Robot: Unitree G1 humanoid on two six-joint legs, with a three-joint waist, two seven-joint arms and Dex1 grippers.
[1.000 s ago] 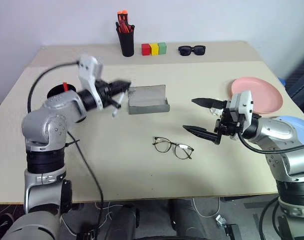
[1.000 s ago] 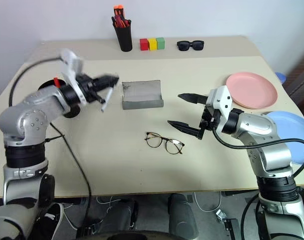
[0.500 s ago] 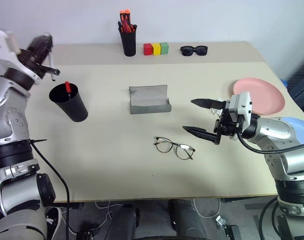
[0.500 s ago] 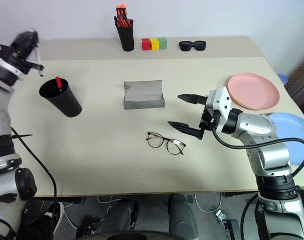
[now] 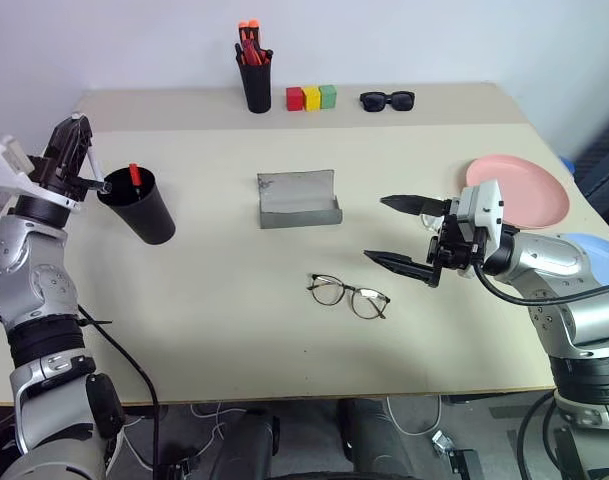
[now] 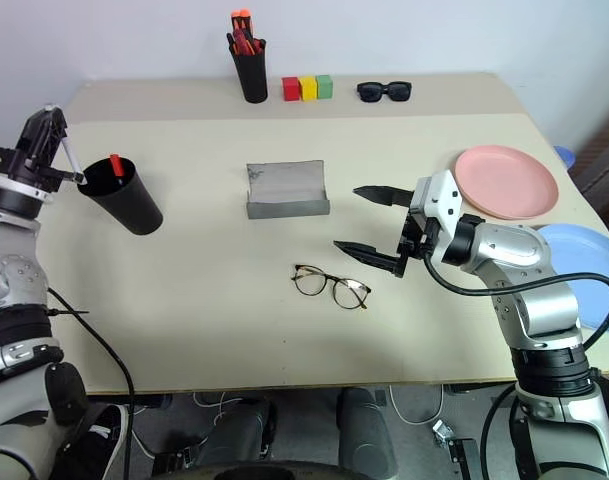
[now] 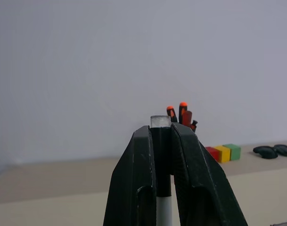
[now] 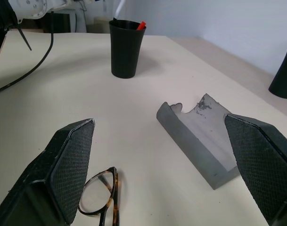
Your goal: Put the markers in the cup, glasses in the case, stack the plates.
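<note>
My left gripper is at the table's left, shut on a white marker with a dark section. The marker slants down towards the near-left rim of the black cup. A red-capped marker stands inside the cup. My right gripper hangs open just right of the wire-frame glasses, which lie on the table. The grey case lies open behind the glasses. The pink plate and the blue plate sit apart at the right edge.
Along the back edge stand a black pen holder with orange-red pens, three coloured blocks and black sunglasses. A black cable runs along my left arm and down past the table's front-left.
My left arm has swung left with the marker, from beside the case to the far side of the cup, and its gripper now tilts upward. The right arm has kept still.
</note>
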